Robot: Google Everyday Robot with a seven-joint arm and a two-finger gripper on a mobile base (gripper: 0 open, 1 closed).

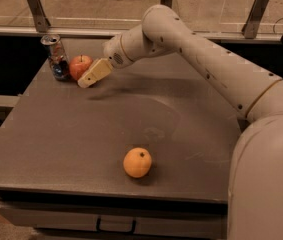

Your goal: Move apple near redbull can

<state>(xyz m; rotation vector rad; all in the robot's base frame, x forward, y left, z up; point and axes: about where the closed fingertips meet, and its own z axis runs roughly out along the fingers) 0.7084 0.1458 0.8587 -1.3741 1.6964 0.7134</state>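
The reddish-orange apple (pixel 79 66) sits on the table at the far left, right next to the slim redbull can (pixel 56 57), which stands upright to its left. My gripper (pixel 92 75) is just to the right of the apple, low over the table, at the apple's front right side. The apple's right edge is partly covered by the gripper.
A paler orange fruit with a dark dot (pixel 137 162) lies near the table's front edge (pixel 101 193). My arm (pixel 206 59) reaches across the back right of the table. A rail with metal posts (pixel 35 6) runs behind the table.
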